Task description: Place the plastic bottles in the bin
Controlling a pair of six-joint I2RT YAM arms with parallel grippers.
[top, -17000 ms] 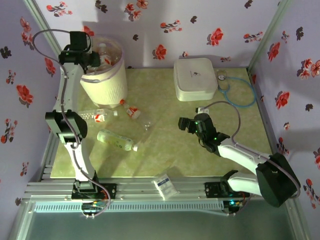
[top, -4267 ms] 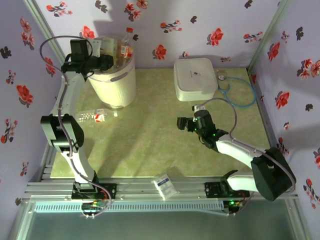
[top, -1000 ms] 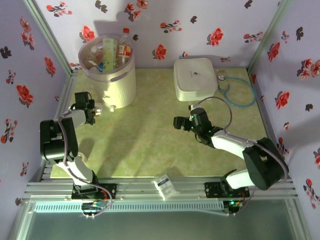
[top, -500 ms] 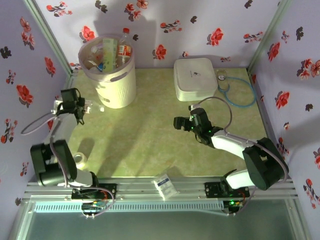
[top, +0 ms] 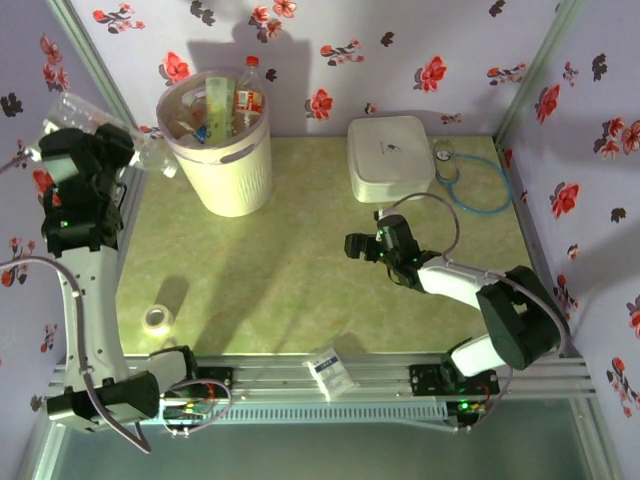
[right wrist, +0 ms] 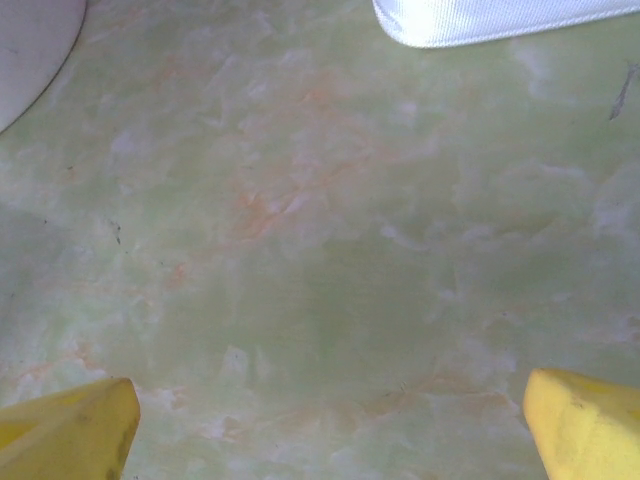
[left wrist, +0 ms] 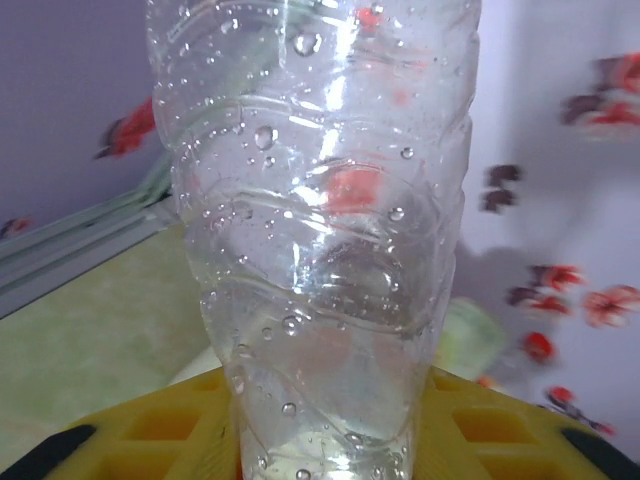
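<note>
Plastic bottles crowd the cream bin at the far-left corner of the surface, one more clear bottle is grasped aloft just beside its rim by the left end effector, and the right end effector hangs released above the surface.

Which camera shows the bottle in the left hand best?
Left wrist: the bottle stands close up, ribs and droplets plain, between yellow fingers. Top external shows it small and faint, held by the left hand near the bin.
</note>
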